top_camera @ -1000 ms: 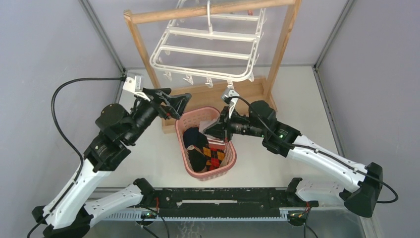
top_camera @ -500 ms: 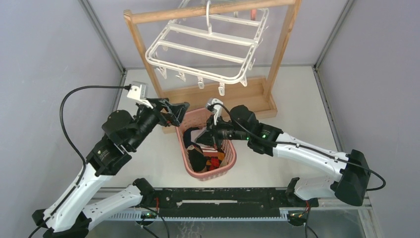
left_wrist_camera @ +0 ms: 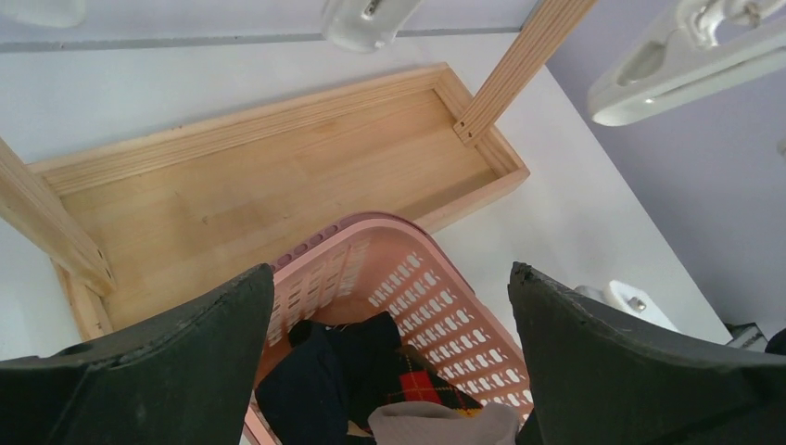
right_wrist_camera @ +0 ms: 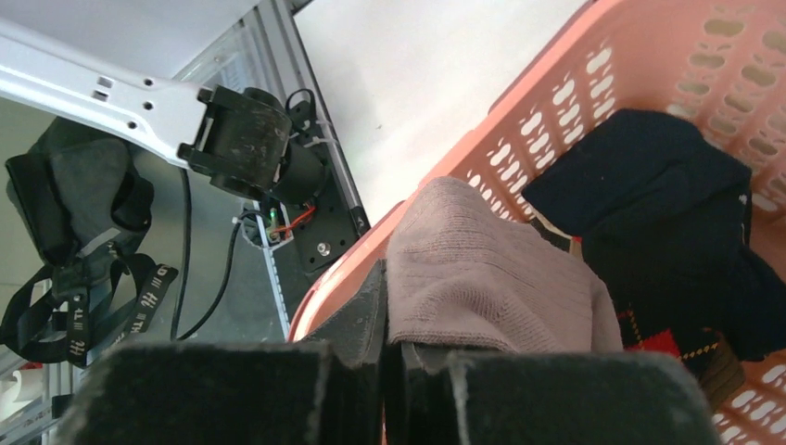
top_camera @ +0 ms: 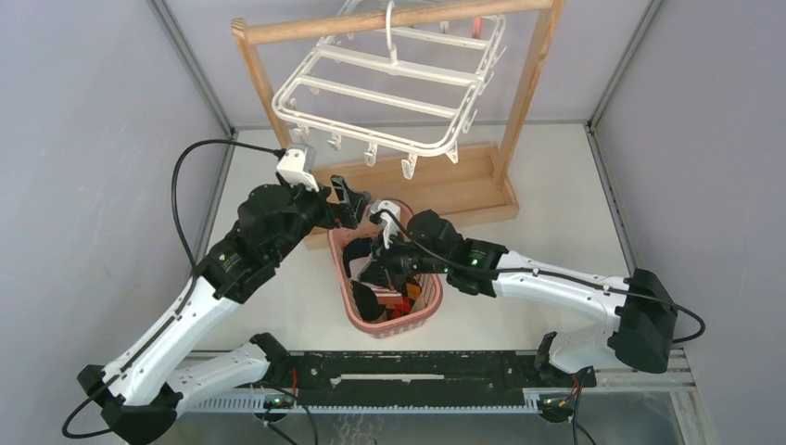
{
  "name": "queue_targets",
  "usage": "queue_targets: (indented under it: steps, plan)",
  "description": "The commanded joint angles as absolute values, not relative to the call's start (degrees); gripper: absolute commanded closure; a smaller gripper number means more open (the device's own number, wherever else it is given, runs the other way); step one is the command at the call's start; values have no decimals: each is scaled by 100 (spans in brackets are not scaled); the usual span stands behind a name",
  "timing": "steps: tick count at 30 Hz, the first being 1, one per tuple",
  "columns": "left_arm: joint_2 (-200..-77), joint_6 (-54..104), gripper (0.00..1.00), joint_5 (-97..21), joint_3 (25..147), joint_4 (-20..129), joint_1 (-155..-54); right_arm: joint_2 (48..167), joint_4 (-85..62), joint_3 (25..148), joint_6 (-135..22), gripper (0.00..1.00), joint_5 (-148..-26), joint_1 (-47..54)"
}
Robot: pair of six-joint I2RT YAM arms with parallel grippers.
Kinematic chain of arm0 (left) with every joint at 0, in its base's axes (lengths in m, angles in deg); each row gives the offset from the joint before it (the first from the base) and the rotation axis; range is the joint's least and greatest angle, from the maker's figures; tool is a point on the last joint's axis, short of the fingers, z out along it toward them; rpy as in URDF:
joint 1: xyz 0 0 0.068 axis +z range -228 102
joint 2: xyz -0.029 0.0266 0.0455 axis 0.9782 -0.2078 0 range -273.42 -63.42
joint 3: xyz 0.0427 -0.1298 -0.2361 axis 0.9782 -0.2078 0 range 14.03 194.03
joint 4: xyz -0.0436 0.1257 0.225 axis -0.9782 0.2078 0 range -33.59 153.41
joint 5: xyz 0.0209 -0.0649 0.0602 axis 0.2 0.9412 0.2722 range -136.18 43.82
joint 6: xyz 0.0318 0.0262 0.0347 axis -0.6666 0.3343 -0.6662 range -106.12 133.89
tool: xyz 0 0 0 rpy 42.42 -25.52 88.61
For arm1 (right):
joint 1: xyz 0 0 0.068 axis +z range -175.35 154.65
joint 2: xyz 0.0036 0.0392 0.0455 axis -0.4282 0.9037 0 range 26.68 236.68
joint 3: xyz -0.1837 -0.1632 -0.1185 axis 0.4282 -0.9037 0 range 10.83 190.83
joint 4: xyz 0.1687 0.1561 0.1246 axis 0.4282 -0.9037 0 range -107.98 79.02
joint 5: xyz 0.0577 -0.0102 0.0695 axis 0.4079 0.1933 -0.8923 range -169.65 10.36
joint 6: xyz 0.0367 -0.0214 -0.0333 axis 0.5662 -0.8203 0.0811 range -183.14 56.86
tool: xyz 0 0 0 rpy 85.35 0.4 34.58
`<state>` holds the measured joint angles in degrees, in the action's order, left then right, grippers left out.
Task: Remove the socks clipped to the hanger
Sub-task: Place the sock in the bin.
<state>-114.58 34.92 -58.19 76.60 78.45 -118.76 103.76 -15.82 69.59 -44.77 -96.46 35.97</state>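
The white hanger (top_camera: 380, 88) hangs from the wooden rack's bar (top_camera: 389, 20); its clips (top_camera: 408, 167) dangle with no socks on them. Several socks lie in the pink basket (top_camera: 357, 315): black ones (right_wrist_camera: 649, 185) and a red-yellow argyle one (left_wrist_camera: 431, 385). My right gripper (right_wrist_camera: 389, 306) is low over the basket's near-left rim, its jaws almost together on the edge of a grey sock (right_wrist_camera: 491, 278), which drapes over one finger. My left gripper (left_wrist_camera: 389, 271) stands wide open above the basket's far end, holding nothing.
The rack's wooden base tray (left_wrist_camera: 278, 176) lies just behind the basket. Two hanger clips (left_wrist_camera: 677, 65) hang close above the left wrist. The black rail (top_camera: 417, 371) runs along the table's near edge. Grey walls close in both sides.
My right gripper has moved left and down into the basket with the grey sock. The left arm has come down, over the basket's far end. The hanger has swung slightly.
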Motion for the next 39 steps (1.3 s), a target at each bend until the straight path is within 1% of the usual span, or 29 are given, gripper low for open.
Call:
queue_targets:
  steps: [1, 7, 14, 15, 16, 19, 22, 23, 24, 26, 27, 28, 29, 39]
  plan:
    - [-11518, 3576, 0, -5618, 7502, 7642, -11761, 10482, -1617, 6932, -4404, 88, -9317, 3698]
    - [-11642, 3599, 0, -5611, 7422, 7618, -11687, 10621, -1727, 6851, -4336, 75, -9194, 3716]
    - [-11678, 3623, 0, -5603, 7281, 7586, -11357, 10594, -1812, 6737, -4336, 45, -8994, 3757]
    - [-11700, 3627, 0, -5599, 7283, 7609, -11282, 10586, -1832, 6730, -4332, 41, -8967, 3758]
    - [-11719, 3625, 0, -5591, 7285, 7617, -11212, 10567, -1855, 6726, -4335, 39, -8940, 3765]
    - [-11754, 3614, 1, -5687, 7289, 7661, -11047, 10465, -1943, 6709, -4327, 39, -8803, 3767]
    - [-11764, 3628, 5, -5873, 7288, 7689, -10892, 10283, -2009, 6668, -4304, 39, -8690, 3775]
    - [-11764, 3636, 9, -5931, 7285, 7689, -10819, 10201, -2018, 6653, -4309, 39, -8664, 3777]
    - [-11773, 3638, 18, -5981, 7288, 7689, -10744, 10125, -2039, 6635, -4308, 39, -8641, 3777]
    - [-11853, 3630, 39, -6042, 7321, 7689, -10569, 9978, -2104, 6614, -4304, 39, -8601, 3776]
    - [-11907, 3621, 46, -6049, 7344, 7689, -10482, 9911, -2131, 6600, -4309, 40, -8593, 3775]
    - [-11972, 3608, 51, -6057, 7378, 7688, -10396, 9836, -2153, 6584, -4306, 40, -8583, 3775]
    - [-12046, 3597, 54, -6056, 7417, 7685, -10319, 9761, -2183, 6566, -4297, 41, -8572, 3775]
    - [-12680, 3569, 54, -6127, 7804, 7567, -9685, 9168, -2346, 6239, -4216, 41, -8501, 3775]
